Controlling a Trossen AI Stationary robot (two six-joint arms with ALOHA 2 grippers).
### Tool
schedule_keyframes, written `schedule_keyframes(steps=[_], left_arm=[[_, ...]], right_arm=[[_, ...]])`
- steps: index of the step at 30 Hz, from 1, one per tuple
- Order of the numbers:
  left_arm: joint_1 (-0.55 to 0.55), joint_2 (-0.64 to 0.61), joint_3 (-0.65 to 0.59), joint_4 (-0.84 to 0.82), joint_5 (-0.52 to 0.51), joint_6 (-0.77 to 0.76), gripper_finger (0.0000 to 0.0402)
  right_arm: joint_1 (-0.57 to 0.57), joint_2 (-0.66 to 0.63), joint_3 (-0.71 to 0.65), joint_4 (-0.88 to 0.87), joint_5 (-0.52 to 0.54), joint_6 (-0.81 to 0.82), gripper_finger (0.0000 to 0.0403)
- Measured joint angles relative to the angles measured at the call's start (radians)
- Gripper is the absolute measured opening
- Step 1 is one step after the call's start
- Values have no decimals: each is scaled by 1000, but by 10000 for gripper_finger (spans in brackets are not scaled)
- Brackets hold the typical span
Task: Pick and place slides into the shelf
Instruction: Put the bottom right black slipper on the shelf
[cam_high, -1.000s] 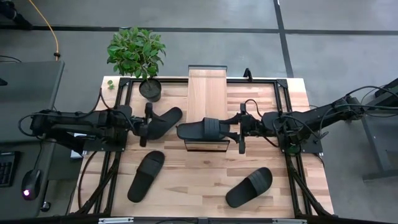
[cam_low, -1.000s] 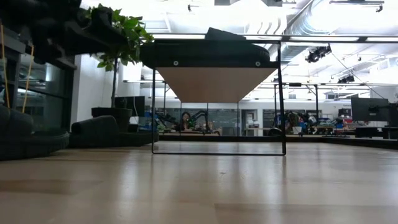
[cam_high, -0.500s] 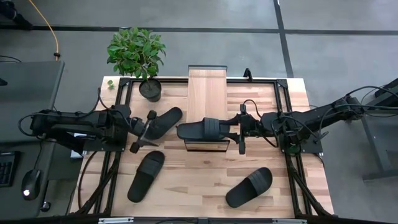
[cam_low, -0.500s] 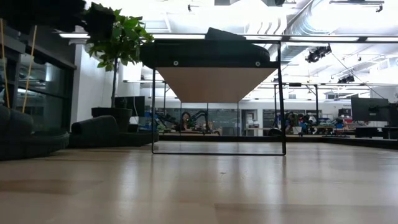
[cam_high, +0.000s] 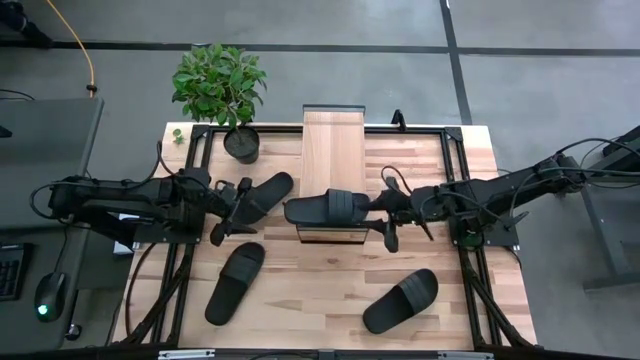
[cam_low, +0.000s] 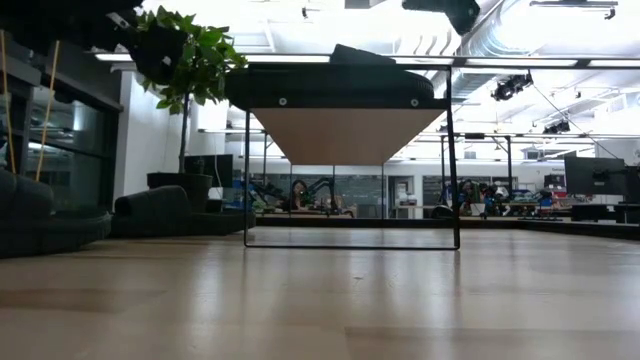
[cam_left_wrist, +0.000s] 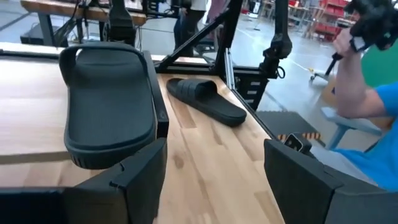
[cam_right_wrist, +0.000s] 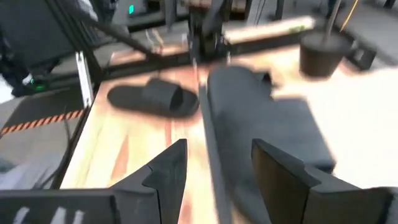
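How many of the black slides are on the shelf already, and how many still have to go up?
One slide already lies on the shelf, at its near end. Nothing is in hand: the right gripper is beside that slide with open fingers, and the left gripper is open next to a slide on the table. Left to do: that one, the near-left slide and the near-right slide.

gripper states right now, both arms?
Left gripper: open, empty, beside a slide on the table.
Right gripper: open, empty, at the slide on the shelf.
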Motion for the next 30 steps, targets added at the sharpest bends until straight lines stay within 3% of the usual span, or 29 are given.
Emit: schedule_keyframes(steps=[11, 23, 30], left_arm=[[0, 0, 0, -2, -63, -39, 250], [0, 0, 0, -22, -67, -158, 250], [0, 0, 0, -26, -121, -189, 250]], right_arm=[[16, 4, 0, -200, -3, 217, 172], [165, 93, 0, -294, 25, 394, 172], [265, 123, 0, -297, 34, 514, 172]])
